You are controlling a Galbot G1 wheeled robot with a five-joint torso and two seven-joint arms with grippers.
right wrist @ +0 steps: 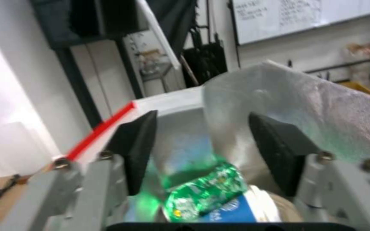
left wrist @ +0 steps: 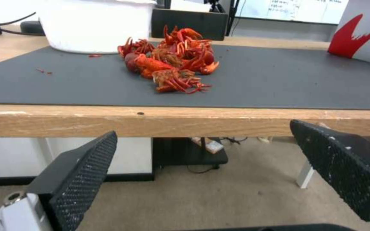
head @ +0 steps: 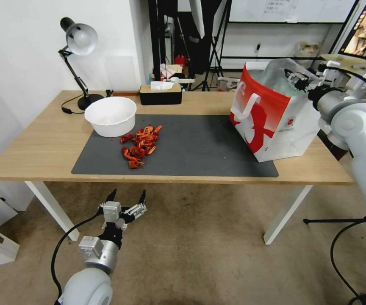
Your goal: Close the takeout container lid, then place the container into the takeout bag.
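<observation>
The red-and-white takeout bag point(head: 272, 123) stands on the table's right end, its clear liner point(right wrist: 322, 106) rising above the rim. My right gripper point(head: 295, 78) hovers over the bag's mouth. In the right wrist view it point(right wrist: 202, 144) is open, with a green packet point(right wrist: 210, 195) lying down inside the bag beyond the fingers. The packet is shiny foil, and a blue-and-white item shows beside it. My left gripper point(head: 126, 199) hangs open below the table's front edge, holding nothing.
A white bowl point(head: 110, 115) and a pile of red crayfish point(head: 140, 145) sit on the dark mat point(head: 200, 146). At the back of the table stand a desk lamp point(head: 79, 46) and a black tissue box point(head: 160, 94).
</observation>
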